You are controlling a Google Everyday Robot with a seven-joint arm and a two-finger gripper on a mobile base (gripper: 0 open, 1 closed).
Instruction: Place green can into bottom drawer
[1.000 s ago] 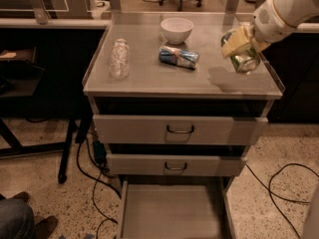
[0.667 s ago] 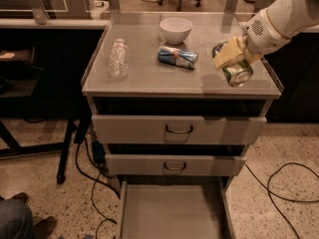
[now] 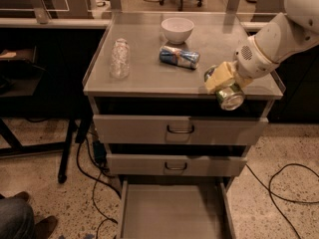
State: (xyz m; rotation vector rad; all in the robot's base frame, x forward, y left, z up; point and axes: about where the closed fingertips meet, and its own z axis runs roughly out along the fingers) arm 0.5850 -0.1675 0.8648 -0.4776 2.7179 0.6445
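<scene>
My gripper comes in from the upper right on a white arm and is shut on the green can, whose shiny silver end faces the camera. It holds the can in the air just past the front right edge of the cabinet top, above the drawers. The bottom drawer is pulled out at the foot of the cabinet, its flat grey floor bare, well below and left of the can.
On the cabinet top stand a white bowl, a blue-and-silver can lying on its side and a clear plastic bottle. The two upper drawers are closed. Cables lie on the floor. A person's shoe shows at bottom left.
The gripper has carried the green can forward and down, from over the right part of the cabinet top to just past its front edge.
</scene>
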